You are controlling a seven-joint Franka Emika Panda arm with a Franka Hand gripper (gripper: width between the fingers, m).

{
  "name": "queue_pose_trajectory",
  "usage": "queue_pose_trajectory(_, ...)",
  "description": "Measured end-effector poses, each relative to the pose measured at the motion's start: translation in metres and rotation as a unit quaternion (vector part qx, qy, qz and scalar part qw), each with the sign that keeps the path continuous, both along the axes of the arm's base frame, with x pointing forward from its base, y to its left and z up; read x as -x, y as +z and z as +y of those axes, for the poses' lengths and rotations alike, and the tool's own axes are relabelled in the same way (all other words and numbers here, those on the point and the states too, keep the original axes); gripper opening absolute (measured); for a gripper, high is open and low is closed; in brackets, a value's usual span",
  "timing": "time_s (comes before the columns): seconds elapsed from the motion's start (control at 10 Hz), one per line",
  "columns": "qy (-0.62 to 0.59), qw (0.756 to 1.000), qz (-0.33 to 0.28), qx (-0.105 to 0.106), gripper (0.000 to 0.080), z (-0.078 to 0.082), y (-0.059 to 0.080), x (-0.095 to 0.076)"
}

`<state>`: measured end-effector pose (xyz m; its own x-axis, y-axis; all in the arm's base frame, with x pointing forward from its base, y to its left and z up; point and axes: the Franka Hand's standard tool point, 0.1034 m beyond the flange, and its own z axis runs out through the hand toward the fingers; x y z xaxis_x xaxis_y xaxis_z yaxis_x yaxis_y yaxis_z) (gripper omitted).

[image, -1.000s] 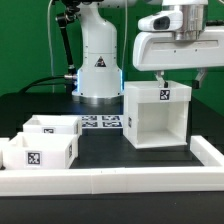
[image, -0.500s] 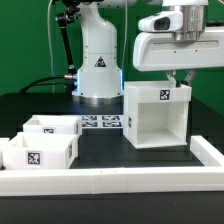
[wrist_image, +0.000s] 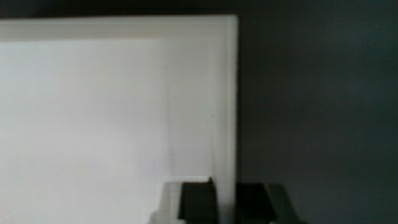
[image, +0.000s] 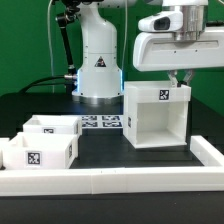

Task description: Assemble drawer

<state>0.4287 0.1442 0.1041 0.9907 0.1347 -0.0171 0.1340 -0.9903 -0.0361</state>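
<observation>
The drawer's large white housing (image: 155,115) stands upright on the black table at the exterior view's right, open side to the front, a tag on its top front. My gripper (image: 181,80) is at its top right corner, one finger on each side of the right wall. In the wrist view the gripper (wrist_image: 228,205) has its dark fingers (wrist_image: 192,205) closed on the thin wall edge of the housing (wrist_image: 107,110). Two small open-top trays (image: 55,127) (image: 40,152) sit one behind the other at the left, apart from the housing.
The marker board (image: 101,122) lies flat between the trays and the housing. A long low white rail (image: 110,183) runs along the front and up the right side (image: 211,152). The arm's white base (image: 97,60) stands behind.
One second ago the fingers were open around the housing's right wall; since then the gripper has closed on the wall. The fingers finished closing in the last half second.
</observation>
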Motion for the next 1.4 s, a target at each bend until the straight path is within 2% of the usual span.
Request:
queue_pose_trajectory(0.2, 0.007, 1.0, 0.0, 0.0, 0.0036, -0.004, 0.0, -0.001)
queue_pose_trajectory(0.4, -0.02, 1.0, -0.003, 0.002, 0.0038, -0.028, 0.0, -0.012)
queue_pose_trajectory(0.6, -0.036, 0.999, -0.007, 0.003, 0.0038, -0.041, 0.0, -0.024)
queue_pose_trajectory(0.7, -0.045, 0.999, -0.015, 0.001, 0.0038, -0.049, 0.0, -0.039)
queue_pose_trajectory(0.9, -0.056, 0.998, -0.032, -0.003, 0.0038, -0.054, 0.0, -0.068)
queue_pose_trajectory(1.2, -0.071, 0.996, -0.054, -0.015, 0.0038, -0.049, 0.0, -0.116)
queue_pose_trajectory(1.4, -0.075, 0.995, -0.067, -0.02, 0.0038, -0.046, 0.0, -0.142)
